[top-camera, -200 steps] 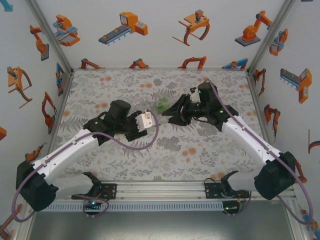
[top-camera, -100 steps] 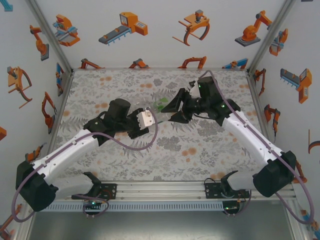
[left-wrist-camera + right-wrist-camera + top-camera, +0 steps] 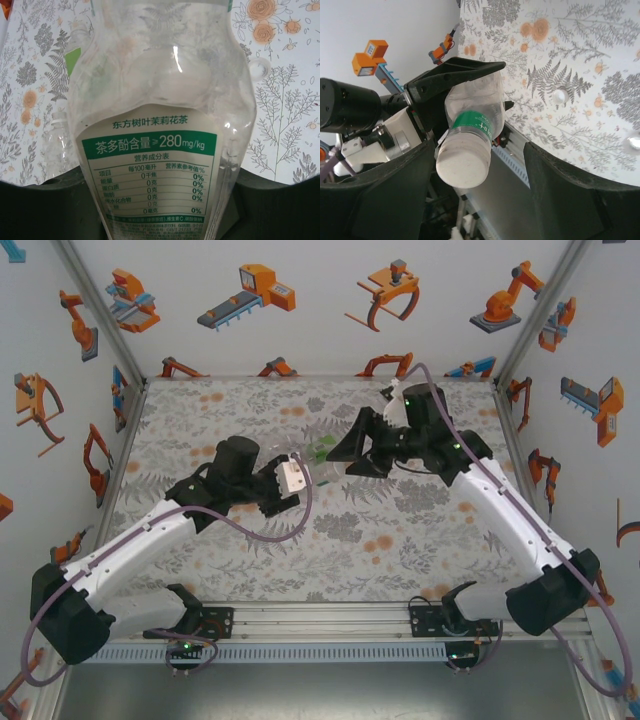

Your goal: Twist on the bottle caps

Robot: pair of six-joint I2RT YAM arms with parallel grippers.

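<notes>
My left gripper (image 3: 160, 202) is shut on a clear bottle (image 3: 165, 100) with a whitish and green label, gripping its lower body. In the top view this bottle (image 3: 316, 464) points from the left gripper (image 3: 298, 476) toward the right gripper (image 3: 350, 454). A white cap (image 3: 464, 167) sits on the bottle's neck (image 3: 472, 125). My right gripper (image 3: 475, 195) is open around the cap, which lies near its left finger (image 3: 375, 200) with a wide gap to the right finger (image 3: 570, 195).
Two small white caps (image 3: 560, 95) (image 3: 632, 143) lie loose on the floral mat. Another clear bottle (image 3: 57, 142) lies on the mat behind the held one, beside something green (image 3: 75, 60). Printed walls close in the table on three sides.
The right gripper's jaws have widened around the cap, and that arm has shifted toward the far side of the table. The left arm and its bottle have risen and turned slightly.
</notes>
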